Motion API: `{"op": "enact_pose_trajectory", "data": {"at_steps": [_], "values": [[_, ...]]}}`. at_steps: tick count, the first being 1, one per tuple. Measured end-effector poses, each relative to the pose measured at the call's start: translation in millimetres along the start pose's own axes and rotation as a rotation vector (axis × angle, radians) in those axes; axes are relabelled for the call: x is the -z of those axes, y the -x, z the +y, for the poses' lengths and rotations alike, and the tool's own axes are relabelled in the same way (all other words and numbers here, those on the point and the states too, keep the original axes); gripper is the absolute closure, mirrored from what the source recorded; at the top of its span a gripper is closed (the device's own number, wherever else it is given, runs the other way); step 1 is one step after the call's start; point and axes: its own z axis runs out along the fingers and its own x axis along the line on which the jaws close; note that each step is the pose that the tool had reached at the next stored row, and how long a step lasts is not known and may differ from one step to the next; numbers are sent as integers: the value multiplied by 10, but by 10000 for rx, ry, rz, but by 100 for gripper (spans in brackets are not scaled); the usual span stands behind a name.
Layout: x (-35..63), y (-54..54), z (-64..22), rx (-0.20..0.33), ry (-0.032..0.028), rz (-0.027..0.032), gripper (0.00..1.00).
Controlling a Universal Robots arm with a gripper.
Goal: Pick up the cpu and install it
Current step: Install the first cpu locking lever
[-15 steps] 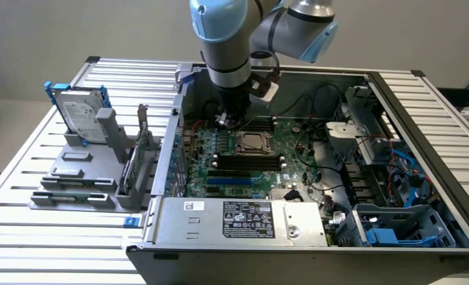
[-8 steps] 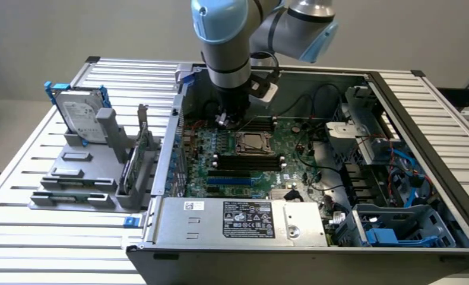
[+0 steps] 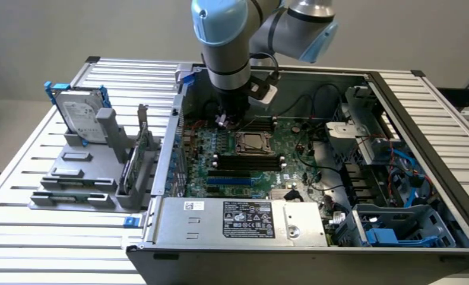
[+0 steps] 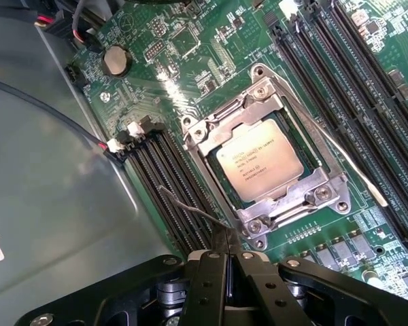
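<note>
CPU (image 4: 258,159) sits in the motherboard socket (image 4: 202,133) — likely light, rigid, delicate, best held by its edges — while the end effector (image 4: 226,248) hovers clenched, empty, beside it.

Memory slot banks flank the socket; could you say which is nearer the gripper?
The bank beside the white connectors; the gripper sits at its end, the other bank lies beyond the socket.
</note>
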Motion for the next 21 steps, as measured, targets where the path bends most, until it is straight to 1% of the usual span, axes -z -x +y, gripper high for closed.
{"op": "enact_pose_trajectory", "data": {"at_steps": [10,18,20,21], "values": [[-62,-8,-17,-93,23,-6,89],[-86,-30,-15,-111,27,-4,89],[-86,-31,-14,-124,15,-14,89],[-85,-32,-13,-136,-5,-31,89]]}}
